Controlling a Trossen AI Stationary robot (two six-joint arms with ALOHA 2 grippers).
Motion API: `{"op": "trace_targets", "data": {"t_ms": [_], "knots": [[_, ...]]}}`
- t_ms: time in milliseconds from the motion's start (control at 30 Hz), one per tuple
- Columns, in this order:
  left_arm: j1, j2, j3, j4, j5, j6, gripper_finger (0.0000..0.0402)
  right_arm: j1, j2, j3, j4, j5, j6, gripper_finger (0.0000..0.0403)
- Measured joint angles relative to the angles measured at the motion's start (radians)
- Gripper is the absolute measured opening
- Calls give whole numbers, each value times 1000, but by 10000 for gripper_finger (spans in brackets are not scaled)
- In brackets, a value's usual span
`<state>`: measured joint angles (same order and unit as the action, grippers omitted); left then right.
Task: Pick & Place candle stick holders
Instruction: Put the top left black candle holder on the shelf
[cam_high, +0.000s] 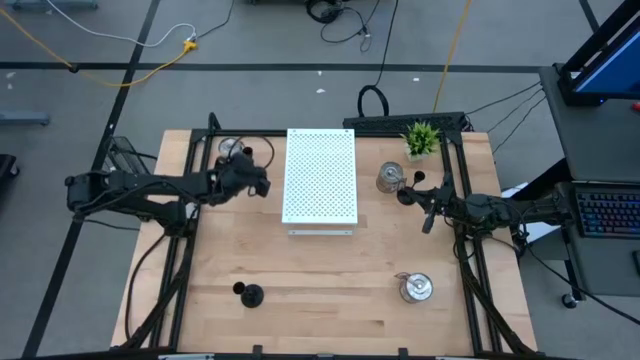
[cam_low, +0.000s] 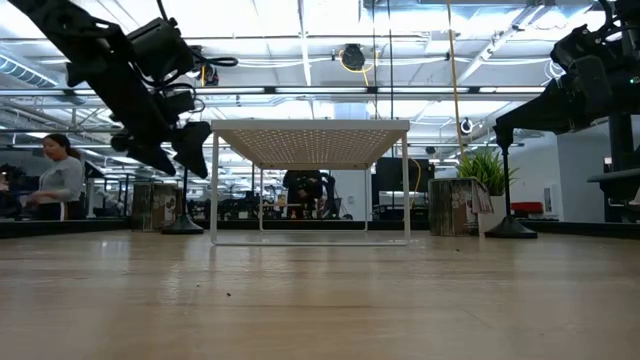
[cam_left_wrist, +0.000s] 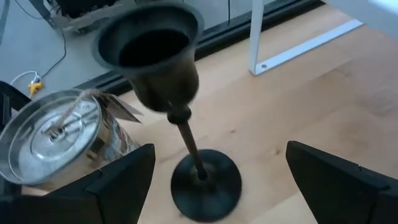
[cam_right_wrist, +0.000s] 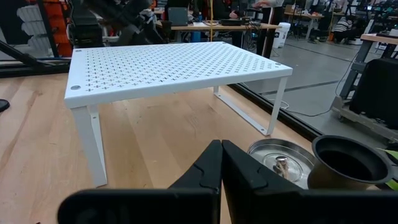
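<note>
From above, your left gripper (cam_high: 262, 183) hangs at about ten o'clock on the wooden table (cam_high: 330, 290), just left of the white perforated shelf (cam_high: 320, 175), its fingers (cam_left_wrist: 118, 180) spread wide and released over a black holder (cam_left_wrist: 168, 93) and a silver holder (cam_left_wrist: 56, 140) standing side by side below it. Your right gripper (cam_high: 402, 194) sits at about two o'clock, clenched shut on nothing, beside another silver holder (cam_high: 390, 177) and black holder (cam_high: 416, 178) near the green plant (cam_high: 421, 137). One more black holder (cam_high: 249, 293) stands at seven o'clock and one more silver holder (cam_high: 415, 288) at five o'clock.
</note>
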<state>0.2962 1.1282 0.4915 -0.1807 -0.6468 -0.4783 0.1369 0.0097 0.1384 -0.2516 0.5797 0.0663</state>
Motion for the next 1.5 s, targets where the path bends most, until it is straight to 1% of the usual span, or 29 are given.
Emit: {"op": "trace_targets", "data": {"t_ms": [167,300,367,500,667,833,1000,1067,1133,1333,1500], "knots": [[49,0,0,3,58,54,365,0,0,0,0,0,0,0],[78,14,0,7,72,59,365,0,0,0,0,0,0,0],[86,30,0,27,76,68,365,0,0,0,0,0,0,0],[97,67,1,78,123,83,365,0,0,0,0,0,0,0],[98,109,2,109,124,84,365,0,0,0,0,0,30,0],[98,108,2,104,127,96,365,0,0,0,0,0,84,0],[113,106,2,97,135,111,362,0,0,0,0,0,90,0],[122,106,2,96,149,111,349,0,0,0,0,0,90,0],[129,106,2,96,158,112,328,0,0,0,0,0,90,0],[142,106,2,95,172,125,240,0,0,0,0,0,90,0],[142,106,2,95,162,127,165,0,0,0,0,0,90,0]]}}
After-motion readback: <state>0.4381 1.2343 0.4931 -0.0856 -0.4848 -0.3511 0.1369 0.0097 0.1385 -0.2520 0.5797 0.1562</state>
